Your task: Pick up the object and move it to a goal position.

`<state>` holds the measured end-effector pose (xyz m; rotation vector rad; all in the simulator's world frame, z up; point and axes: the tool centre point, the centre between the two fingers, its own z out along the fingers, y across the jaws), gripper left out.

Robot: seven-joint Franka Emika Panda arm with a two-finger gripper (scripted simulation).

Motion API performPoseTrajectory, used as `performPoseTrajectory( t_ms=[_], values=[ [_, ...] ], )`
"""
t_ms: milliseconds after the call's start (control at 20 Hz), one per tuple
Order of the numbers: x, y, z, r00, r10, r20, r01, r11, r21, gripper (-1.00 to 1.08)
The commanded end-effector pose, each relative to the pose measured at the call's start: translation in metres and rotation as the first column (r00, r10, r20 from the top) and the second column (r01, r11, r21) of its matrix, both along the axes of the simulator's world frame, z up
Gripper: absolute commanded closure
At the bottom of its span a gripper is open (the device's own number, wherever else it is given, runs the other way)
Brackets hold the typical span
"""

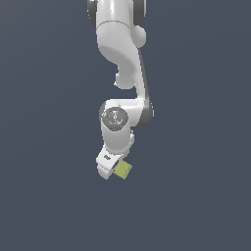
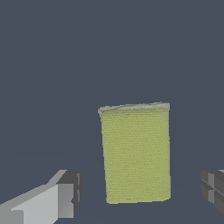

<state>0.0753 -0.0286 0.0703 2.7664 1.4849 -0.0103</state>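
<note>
**End effector open over the yellow-green block**

The white Panda arm (image 1: 120,59) reaches down over the dark grey worktop (image 1: 196,196), its end effector (image 1: 109,166) low and tilted. In the wrist view the two fingers stand wide apart, one pale finger (image 2: 65,199) on one side and a darker fingertip (image 2: 212,188) on the other, with nothing clamped. The block (image 2: 135,153), flat, rectangular and finely gridded, lies between the fingers, touching neither, with clear gaps on both sides. In the exterior view the block (image 1: 122,169) shows just beside the end effector's tip, partly hidden by it. Whether the block rests on the worktop cannot be told
</note>
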Motion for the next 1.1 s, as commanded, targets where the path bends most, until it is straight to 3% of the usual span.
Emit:
performPoseTrajectory(
  t_ms=[0, 650, 1050],
  values=[
    [0.003, -0.002, -0.004, 0.999, 0.037, 0.002, -0.037, 0.999, 0.002, -0.92],
    [0.006, -0.004, -0.014, 0.996, 0.085, 0.004, -0.085, 0.996, 0.004, -0.92],
    [0.005, -0.004, -0.05, 0.996, 0.089, 0.005, -0.09, 0.996, 0.004, -0.92]
  ],
)
